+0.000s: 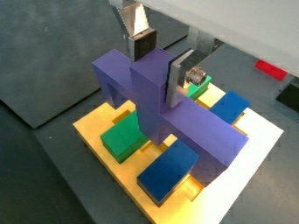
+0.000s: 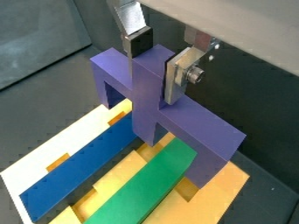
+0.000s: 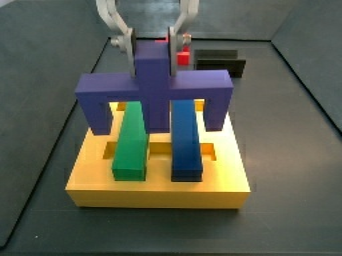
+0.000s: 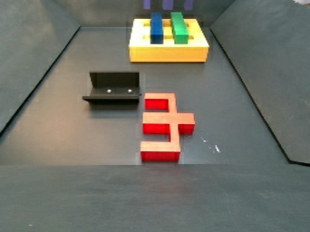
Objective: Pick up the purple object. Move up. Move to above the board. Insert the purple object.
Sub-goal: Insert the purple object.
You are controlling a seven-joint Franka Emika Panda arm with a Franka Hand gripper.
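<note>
The purple object (image 1: 205, 131) (image 2: 193, 127) (image 3: 107, 90) is a comb-shaped block held upright over the yellow board (image 1: 96, 129) (image 2: 228, 194) (image 3: 160, 190), prongs down. Its crossbar spans a green bar (image 3: 130, 140) and a blue bar (image 3: 187, 140) standing in the board's slots. The outer prongs hang clear above the board's top. My gripper (image 1: 160, 68) (image 2: 156, 66) (image 3: 156, 50) is shut on the purple object's middle stem, one finger on each side. The other side view shows the board (image 4: 169, 53) far off.
The fixture (image 4: 112, 88) stands on the dark floor beside a red stepped piece (image 4: 164, 127). In a side view the fixture (image 3: 221, 60) shows behind the board. Grey walls enclose the floor on both sides.
</note>
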